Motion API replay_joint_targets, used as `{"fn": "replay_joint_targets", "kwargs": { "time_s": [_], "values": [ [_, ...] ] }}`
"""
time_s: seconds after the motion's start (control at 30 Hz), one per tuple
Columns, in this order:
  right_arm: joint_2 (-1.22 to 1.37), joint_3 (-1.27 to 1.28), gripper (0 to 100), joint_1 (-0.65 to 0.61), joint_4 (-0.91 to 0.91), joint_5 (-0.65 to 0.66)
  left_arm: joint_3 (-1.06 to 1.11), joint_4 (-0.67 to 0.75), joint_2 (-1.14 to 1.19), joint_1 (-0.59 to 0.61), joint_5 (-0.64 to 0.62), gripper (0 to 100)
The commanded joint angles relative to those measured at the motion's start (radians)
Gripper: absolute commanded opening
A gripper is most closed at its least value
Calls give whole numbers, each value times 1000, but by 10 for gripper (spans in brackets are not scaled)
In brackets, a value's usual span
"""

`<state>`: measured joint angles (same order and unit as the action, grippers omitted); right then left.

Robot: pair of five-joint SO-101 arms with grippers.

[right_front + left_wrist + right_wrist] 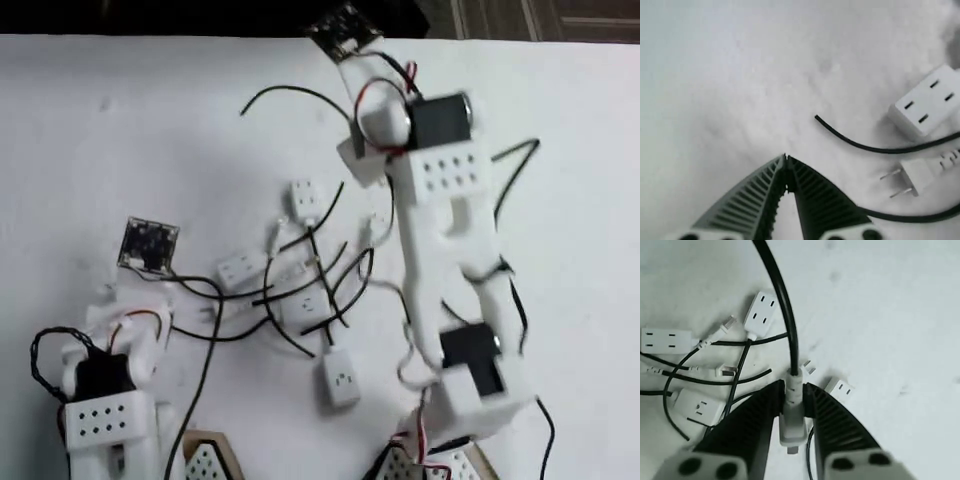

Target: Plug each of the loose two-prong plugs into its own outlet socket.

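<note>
Two arms are standing at a white counter (120, 120), and a tangle of black cords (318, 290) is lying in the middle of it. At the far edge of the tangle, the right gripper (794, 387) is clamping a white plug (792, 422) by its body, and the plug's black cable (782, 300) is running away over bare counter. Several white outlet sockets (761, 310) and loose two-prong plugs (724, 371) are lying in and around the tangle. At the tangle's edge on the left arm's side, the left gripper (786, 159) is hanging over bare counter with its tips pressed together, holding nothing, near one socket (927, 102) and one loose plug (912, 175).
</note>
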<state>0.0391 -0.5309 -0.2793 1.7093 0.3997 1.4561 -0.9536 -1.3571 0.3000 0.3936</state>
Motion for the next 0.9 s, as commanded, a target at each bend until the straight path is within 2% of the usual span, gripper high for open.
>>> {"fn": "replay_joint_targets", "kwargs": {
  "time_s": [0.0,0.2,0.47,0.53,0.67,0.73,0.87],
  "values": [
    [-242,180,17,-15,2,-28,-17,61,-84,1,-95,26],
    [-547,480,18,-105,-39,-34,-74,68,-266,-105,-117,27],
    [-969,982,18,-151,-369,-34,-81,69,-456,-317,-118,24],
    [-1095,1096,18,-185,-432,-40,-81,74,-453,-332,-118,24],
    [-1303,1287,17,-282,-513,-160,-77,109,-452,-337,-118,24],
    [-1369,1343,17,-335,-535,-173,-75,141,-452,-337,-127,24],
    [-1423,1387,17,-429,-553,-229,-75,192,-452,-337,-258,24]
  ]
}}
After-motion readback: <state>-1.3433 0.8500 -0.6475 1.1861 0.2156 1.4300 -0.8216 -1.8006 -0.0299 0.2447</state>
